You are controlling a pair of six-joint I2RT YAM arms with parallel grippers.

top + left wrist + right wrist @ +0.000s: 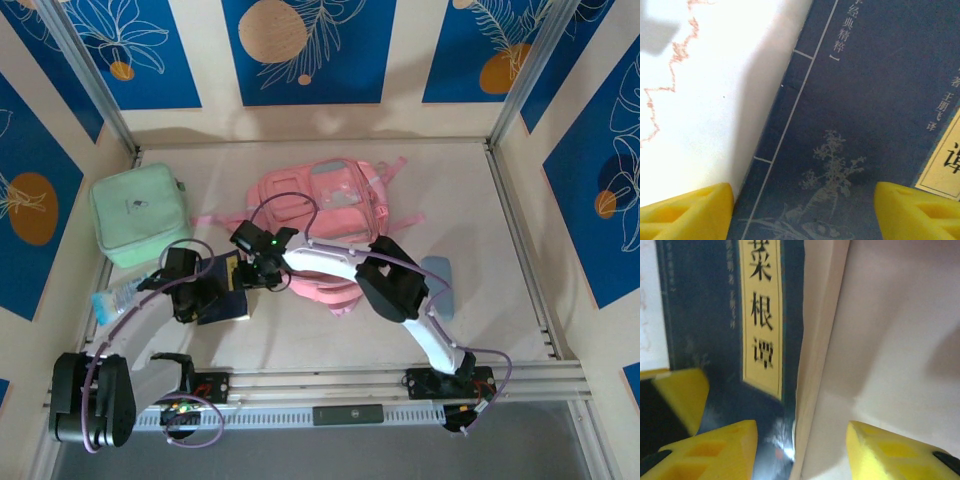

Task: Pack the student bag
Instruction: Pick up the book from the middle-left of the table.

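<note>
Yellow-padded, the left gripper stood with jaws apart above the dark blue book; the right gripper was likewise parted, straddling the book's page edge, clamping nothing. The book lay flat on the table, not packed. Just beyond it, mid-table, lay the student bag, contents not discernible. The mint green case sat to its left, apparently closed. Judgement: packing had scarcely begun.

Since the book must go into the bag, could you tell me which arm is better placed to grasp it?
Probably right: the right fingers straddle the book's page edge, and that arm lies across the bag.
</note>
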